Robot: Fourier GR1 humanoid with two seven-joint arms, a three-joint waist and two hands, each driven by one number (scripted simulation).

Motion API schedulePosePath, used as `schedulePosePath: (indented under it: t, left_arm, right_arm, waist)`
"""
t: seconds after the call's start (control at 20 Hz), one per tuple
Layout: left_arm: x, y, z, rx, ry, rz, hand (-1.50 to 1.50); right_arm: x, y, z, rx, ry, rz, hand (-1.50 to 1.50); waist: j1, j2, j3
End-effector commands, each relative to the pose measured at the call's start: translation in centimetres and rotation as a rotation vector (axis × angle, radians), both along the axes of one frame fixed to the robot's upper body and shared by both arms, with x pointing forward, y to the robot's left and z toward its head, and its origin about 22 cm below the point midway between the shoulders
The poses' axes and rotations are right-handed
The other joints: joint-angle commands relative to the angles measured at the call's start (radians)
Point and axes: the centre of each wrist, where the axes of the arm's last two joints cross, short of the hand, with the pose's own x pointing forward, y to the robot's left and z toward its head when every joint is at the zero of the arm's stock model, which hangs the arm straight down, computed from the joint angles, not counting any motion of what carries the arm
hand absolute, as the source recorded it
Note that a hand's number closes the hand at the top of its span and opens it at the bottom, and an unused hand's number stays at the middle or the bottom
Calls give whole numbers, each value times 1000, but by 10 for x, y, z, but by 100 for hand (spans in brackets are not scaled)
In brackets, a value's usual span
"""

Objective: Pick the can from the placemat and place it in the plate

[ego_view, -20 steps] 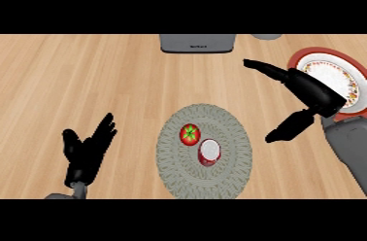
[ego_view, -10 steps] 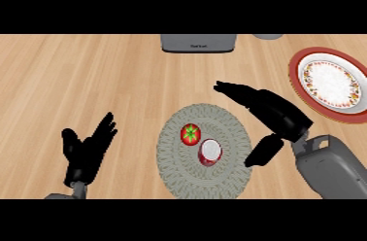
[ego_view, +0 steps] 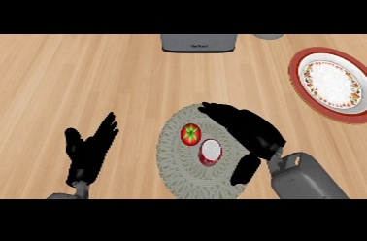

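Since swinging back from the plate (ego_view: 299, 79), right hand (ego_view: 247, 128) now hovers open over the placemat (ego_view: 175, 169), fingers just beside can (ego_view: 210, 152); no grasp yet. Left hand (ego_view: 90, 150) rests open, left of mat.

- One can (ego_view: 210, 152) is standing on one placemat (ego_view: 179, 174).
- One tomato (ego_view: 191, 134) is sitting there.
- One plate (ego_view: 331, 83) is resting on the worktop (ego_view: 86, 79).
- Two hands are showing: the left hand (ego_view: 87, 151) and the right hand (ego_view: 247, 128).
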Motion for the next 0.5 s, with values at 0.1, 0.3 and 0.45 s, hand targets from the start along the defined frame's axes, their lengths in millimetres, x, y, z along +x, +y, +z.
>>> schedulePosePath:
  t: [0.1, 0.3, 0.45]
  left_arm:
    - [-7, -9, 1, 7, -12, -2, 0]
    - [-1, -4, -2, 0, 8, 16, 0]
    - [-2, 11, 15, -8, -5, 2, 0]
  right_arm:
    - [-8, 14, -15, 4, 30, 17, -150]
    - [-20, 25, -21, -29, -24, -15, -150]
    - [-7, 33, -21, -106, -37, -36, -150]
  waist:
    - [1, 0, 0]
    - [-1, 0, 0]
    - [3, 0, 0]
